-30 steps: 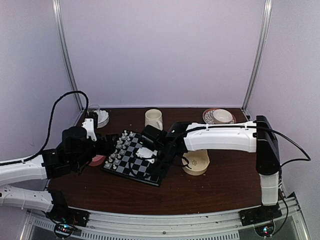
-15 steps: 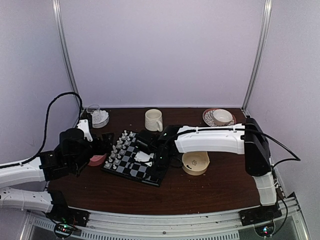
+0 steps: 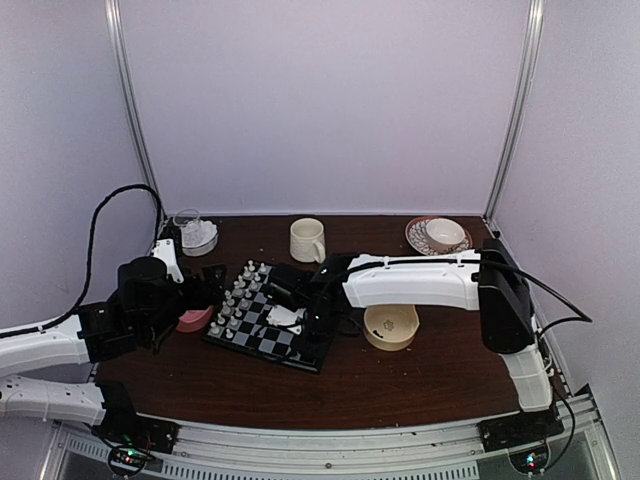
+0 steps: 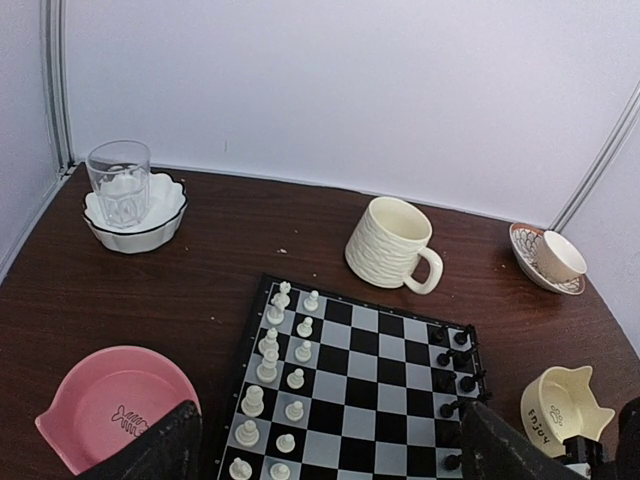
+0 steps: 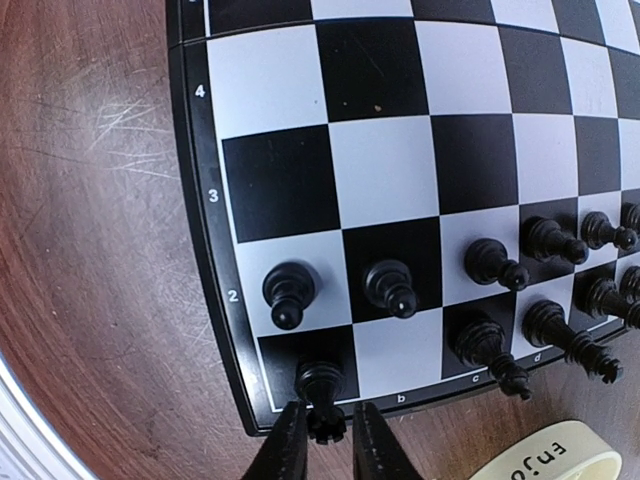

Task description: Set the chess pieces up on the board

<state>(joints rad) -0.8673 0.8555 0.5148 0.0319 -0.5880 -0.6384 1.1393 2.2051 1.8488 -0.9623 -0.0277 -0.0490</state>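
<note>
The board (image 3: 262,330) lies left of the table's middle and shows in the left wrist view (image 4: 372,372) and the right wrist view (image 5: 385,160). White chess pieces (image 4: 270,345) stand in two rows on its left side. Black chess pieces (image 4: 455,362) stand along its right side (image 5: 520,270). My right gripper (image 3: 312,335) (image 5: 325,445) is slightly open around the top of a black rook (image 5: 320,385) that stands on the board's corner square. My left gripper (image 3: 210,283) (image 4: 330,462) is wide open and empty, above the board's left side.
A cream mug (image 3: 307,239) (image 4: 390,243) stands behind the board. A glass in a white dish (image 3: 198,233) (image 4: 133,200) is at back left. A pink bowl (image 3: 193,320) (image 4: 110,405) lies left of the board, a yellow bowl (image 3: 390,326) (image 5: 545,462) right of it. A cup on a saucer (image 3: 440,233) is at back right.
My right arm has lowered its gripper over the board's right side. My left gripper has barely moved.
</note>
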